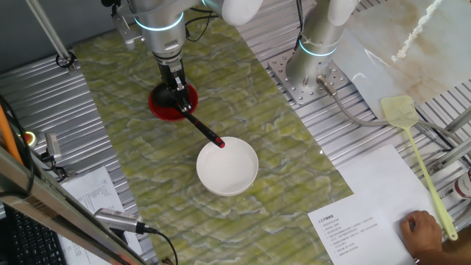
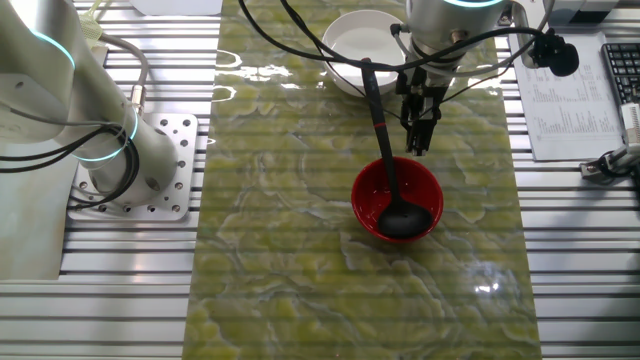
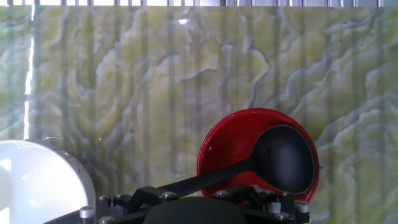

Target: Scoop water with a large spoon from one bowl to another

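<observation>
My gripper [image 2: 420,135] is hovering just above the far rim of the red bowl [image 2: 365,200], its fingers looking pressed together and pinching nothing. The large spoon [image 2: 385,160] is resting with its round head inside that bowl, its handle leaning out toward the white bowl [image 1: 228,173], red tip over the rim

The gripper [image 1: 176,88] hangs over the red bowl [image 1: 174,102] near the counter's far edge, the large spoon [image 1: 193,118] slanting from it, red tip over the white bowl's [image 1: 227,165] rim mid-counter.
</observation>
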Robot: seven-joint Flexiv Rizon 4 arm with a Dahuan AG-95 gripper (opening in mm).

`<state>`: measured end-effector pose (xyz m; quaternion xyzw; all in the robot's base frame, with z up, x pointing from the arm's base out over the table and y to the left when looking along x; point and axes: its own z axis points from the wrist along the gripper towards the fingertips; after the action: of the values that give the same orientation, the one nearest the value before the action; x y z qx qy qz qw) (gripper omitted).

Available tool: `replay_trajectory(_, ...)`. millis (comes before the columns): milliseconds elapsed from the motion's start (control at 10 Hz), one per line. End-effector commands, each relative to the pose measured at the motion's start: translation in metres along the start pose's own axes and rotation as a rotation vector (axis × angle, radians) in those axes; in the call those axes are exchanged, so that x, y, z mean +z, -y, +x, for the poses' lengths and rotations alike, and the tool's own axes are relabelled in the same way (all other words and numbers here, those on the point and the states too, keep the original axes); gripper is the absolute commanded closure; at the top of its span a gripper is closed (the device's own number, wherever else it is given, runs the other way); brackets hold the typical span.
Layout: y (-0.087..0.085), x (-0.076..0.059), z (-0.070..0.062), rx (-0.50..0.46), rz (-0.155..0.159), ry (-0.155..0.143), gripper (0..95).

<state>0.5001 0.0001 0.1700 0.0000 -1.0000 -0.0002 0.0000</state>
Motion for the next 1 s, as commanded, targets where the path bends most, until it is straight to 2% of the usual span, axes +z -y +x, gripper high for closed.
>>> replay_trajectory(100,0.0001,0.0000,0.0001,-0.266,-0.034,0.042,95.0)
replay_trajectory(300,0.0000,-0.0004,0.0003,-0.265,-0.021,0.031,95.0)
replay_trajectory(1000,-0.0002,-0.0008,0.0004,-0.301,-0.011,0.027,95.0)
